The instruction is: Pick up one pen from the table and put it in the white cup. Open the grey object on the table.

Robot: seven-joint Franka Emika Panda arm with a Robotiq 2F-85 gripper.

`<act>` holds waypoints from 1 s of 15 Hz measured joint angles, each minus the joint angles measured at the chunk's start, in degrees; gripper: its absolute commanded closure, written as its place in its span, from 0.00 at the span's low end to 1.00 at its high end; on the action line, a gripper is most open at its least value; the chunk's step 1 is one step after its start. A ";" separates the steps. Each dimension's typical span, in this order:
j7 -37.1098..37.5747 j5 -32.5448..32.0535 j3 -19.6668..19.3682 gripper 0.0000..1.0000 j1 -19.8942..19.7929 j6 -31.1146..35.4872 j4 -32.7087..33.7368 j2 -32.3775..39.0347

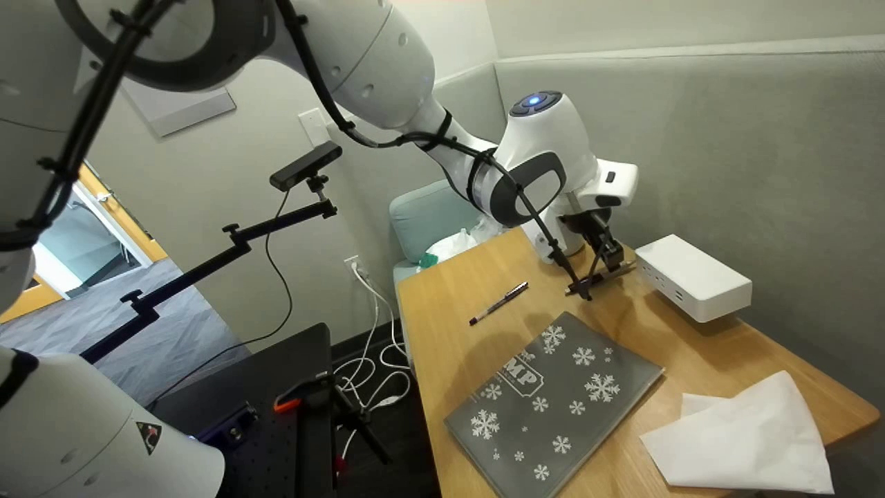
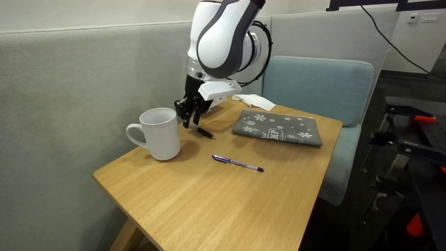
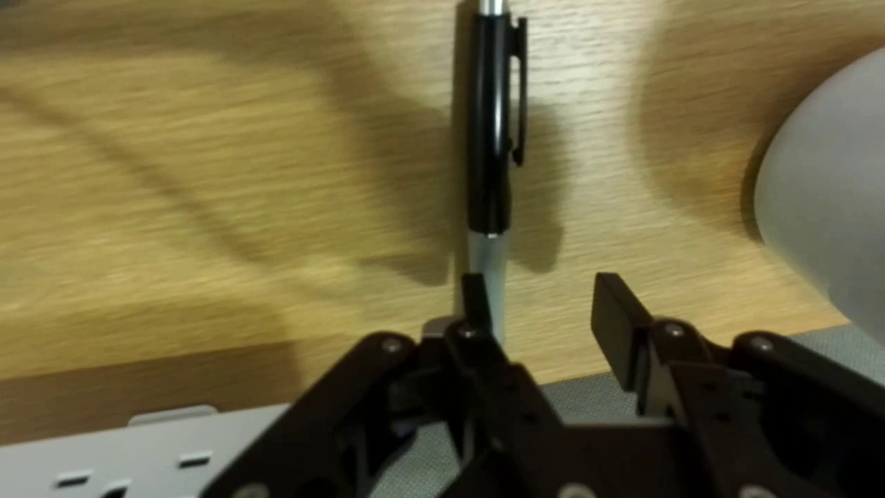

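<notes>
Beneath the claw (image 3: 543, 308) a black pen (image 3: 489, 124) lies on the wooden table (image 2: 216, 209), its grey lower part running in behind one finger. The two fingers stand partly apart, with wood showing in the gap between their tips, and they have hold of nothing. Just beside the claw, on the side of the finger farther from that pen, stands the white cup (image 2: 162, 137), upright, its handle pointing away from the claw. Farther out, past the black pen's far end, lies a purple pen (image 2: 240, 163), well apart from the claw. Across from the cup, near the claw, the grey object (image 1: 577, 408) lies flat; a white box (image 1: 695, 277) is near too, and beyond is some white paper (image 1: 753, 443).

Among the snowflakes on the grey object the letters MP can be read within a frame; the marks beside it are too small to make out, as is the print along the purple pen.

Whether the finger touches the black pen cannot be told. In an exterior view the arm (image 1: 581, 138) hides much of the cup. The wrist view cuts off the cup, the box and the black pen's upper end, and its table looks blurred.
</notes>
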 measured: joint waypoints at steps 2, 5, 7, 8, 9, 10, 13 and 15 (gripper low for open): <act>0.07 0.00 -0.28 0.10 0.58 -0.61 0.00 -0.23; 1.43 0.00 -2.99 0.00 3.18 -0.61 -1.63 -1.90; 2.52 0.00 -5.17 0.00 5.36 -0.61 -4.74 -4.58; 2.62 0.00 -6.00 0.00 6.26 -0.61 -6.78 -6.28; 2.67 -0.01 -6.81 0.00 7.16 -0.64 -9.06 -8.11; 2.82 -0.03 -7.73 0.00 8.13 -0.71 -11.59 -10.13; 3.76 -0.88 -10.42 0.00 10.92 -1.10 -18.82 -15.75; 3.75 -2.15 -11.15 0.00 11.99 -2.76 -23.08 -19.26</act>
